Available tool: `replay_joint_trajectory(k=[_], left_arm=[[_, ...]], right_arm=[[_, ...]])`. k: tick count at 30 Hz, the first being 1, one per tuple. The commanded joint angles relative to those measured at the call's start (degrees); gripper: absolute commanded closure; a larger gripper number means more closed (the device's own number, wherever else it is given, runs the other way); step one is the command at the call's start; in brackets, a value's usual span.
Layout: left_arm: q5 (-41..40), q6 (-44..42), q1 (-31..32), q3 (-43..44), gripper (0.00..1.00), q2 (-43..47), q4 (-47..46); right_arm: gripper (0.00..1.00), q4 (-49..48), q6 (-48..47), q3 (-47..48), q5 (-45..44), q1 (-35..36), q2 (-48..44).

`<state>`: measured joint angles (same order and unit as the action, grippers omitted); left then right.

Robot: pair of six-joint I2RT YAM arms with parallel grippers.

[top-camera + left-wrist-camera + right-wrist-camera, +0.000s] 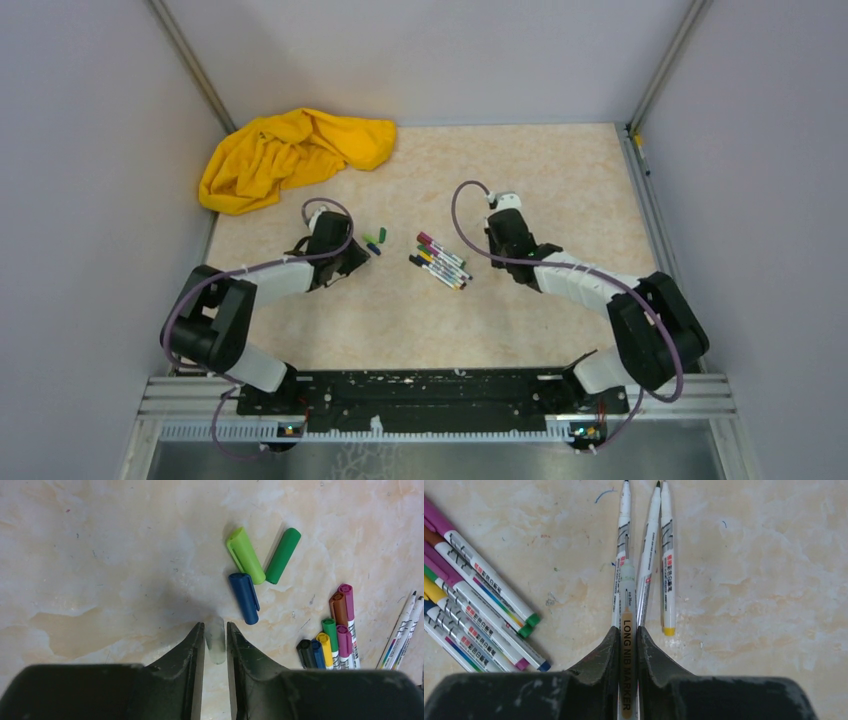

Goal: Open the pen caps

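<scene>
**One marker clamped on the right, a clear cap at my left fingertips**

My right gripper point(626, 630) is clamped on a marker point(626, 590). Its barrel, lettered LONG NIB MARKER, runs straight out between my two fingers, and its thin nib is bare and points away from me. Under and just beside it, three uncapped pens point(667, 555) lie close together on the table point(560, 180), nibs also pointing away. The rightmost one has a yellow end. To their left is a bunch of capped pens point(474, 605), slanted and touching one another near the middle of the table. Their caps are pink, brown, green, yellow, blue and a dark colour.

My left gripper point(216, 627) sits low over the table, left of the middle, with its fingers only a little apart. A small clear cap point(216, 642) stands between the fingertips — whether I am pinching it or it lies loose there, I cannot tell.

Just beyond those fingertips three loose caps rest on the table. A light green cap point(246, 555) and a dark green cap point(283, 555) form a V, meeting at their near ends. A blue cap point(244, 597) touches the near end of the light green one.

A crumpled yellow cloth point(290, 155) lies in the far left corner of the table, well apart from the pens.
</scene>
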<state>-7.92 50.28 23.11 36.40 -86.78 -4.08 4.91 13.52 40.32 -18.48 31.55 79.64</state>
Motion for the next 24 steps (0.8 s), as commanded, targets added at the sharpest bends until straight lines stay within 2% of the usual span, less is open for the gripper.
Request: replay_joint_trajectory(k=[1,5,8,14,24], left_arm=[[-0.27,0.0,0.16,-0.33,0.69,-1.19,-2.02],[0.44,0.8,0.13,-1.05,0.58,-1.1,-3.69],[0.52,1.17,0.18,-1.54,0.54,-0.91,-4.67],[0.63,1.47,0.18,-2.4,0.54,-1.09,-5.74],[0.54,1.81,0.18,-3.41,0.52,0.68,-6.84]], right_arm=[[0.87,-6.03,-1.07,4.06,1.93,-1.08,2.96],[0.84,-7.62,-1.56,4.85,1.94,-1.87,5.81],[0.79,-8.21,-1.65,5.16,2.12,-2.57,6.89],[0.73,-8.6,-1.62,6.1,3.12,-3.6,9.08],[0.72,-8.81,-2.97,6.56,2.99,-3.6,7.38]])
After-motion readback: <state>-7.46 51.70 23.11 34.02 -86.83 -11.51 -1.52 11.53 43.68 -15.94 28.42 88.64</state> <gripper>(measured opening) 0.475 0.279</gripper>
